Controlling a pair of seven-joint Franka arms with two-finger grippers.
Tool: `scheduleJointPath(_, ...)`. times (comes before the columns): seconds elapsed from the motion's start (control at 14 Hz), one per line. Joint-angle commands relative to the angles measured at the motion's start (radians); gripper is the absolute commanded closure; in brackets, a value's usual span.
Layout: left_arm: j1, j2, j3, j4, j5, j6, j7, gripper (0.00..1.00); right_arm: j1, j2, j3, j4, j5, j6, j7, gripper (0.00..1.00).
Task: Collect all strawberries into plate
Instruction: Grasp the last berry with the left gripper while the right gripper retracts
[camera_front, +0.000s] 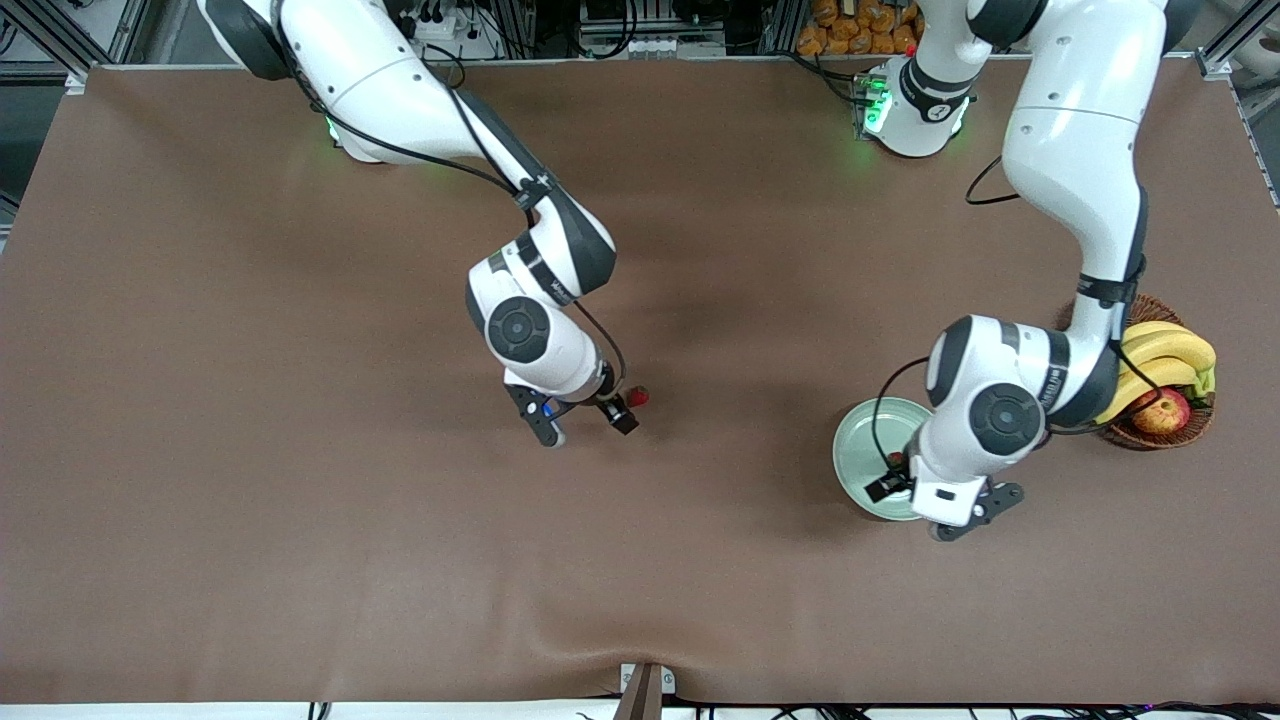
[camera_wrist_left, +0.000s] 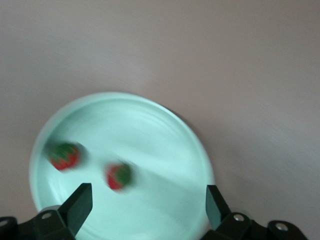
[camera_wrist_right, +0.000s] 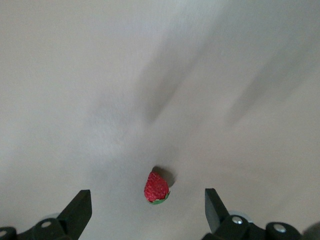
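While hands (camera_wrist_left: 145, 205) (camera_wrist_right: 145, 210) gape (both): plated strawberries (camera_wrist_left: 119, 176).

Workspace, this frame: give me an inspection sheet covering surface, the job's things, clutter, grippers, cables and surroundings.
Surface: brown table, a slight wrinkle at the edge nearest the front camera.
Job's things: mint-green plate holds two strawberries; a third strawberry lies on the bare table, toward the right arm's end.
Clutter: wicker basket beside the plate with bananas and an apple.
Grippers: left gripper over the plate, fingers open, holding nothing; right gripper over the lone strawberry, fingers open, not touching it.
Cables: black cables run along both arms; one loops over the plate.
Surroundings: metal framing and equipment along the table edge by the arm bases.
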Motion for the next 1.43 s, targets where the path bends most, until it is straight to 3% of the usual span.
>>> scheduleJointPath(0.0, -0.151, -0.010, 0.010, -0.005, 0.028, -0.007, -0.057, 0.00, -0.063, -0.014, 0.011, 0.069, -0.018, -0.123, 0.003, 0.00)
scheduleJointPath(0.29, -0.319, 0.016, 0.007, 0.021, 0.017, 0.032, -0.079, 0.00, -0.152, -0.028, 0.019, 0.132, -0.018, -0.246, -0.077, 0.00)
scheduleJointPath(0.57, -0.467, 0.097, 0.013, 0.038, 0.023, 0.221, -0.108, 0.00, -0.253, -0.092, 0.023, 0.132, -0.012, -0.309, -0.236, 0.00)
scheduleJointPath(0.78, -0.516, 0.162, 0.018, 0.069, 0.052, 0.272, -0.111, 0.00, -0.328, -0.145, 0.020, 0.131, -0.012, -0.415, -0.403, 0.00)
scheduleJointPath(1.28, -0.524, 0.205, 0.023, 0.083, 0.134, 0.322, -0.111, 0.00, -0.484, -0.203, 0.012, 0.123, -0.045, -0.588, -0.791, 0.00)
scheduleJointPath(1.35, -0.524, 0.205, 0.023, 0.084, 0.134, 0.322, -0.111, 0.11, -0.509, -0.209, 0.011, 0.122, -0.050, -0.616, -0.857, 0.00)
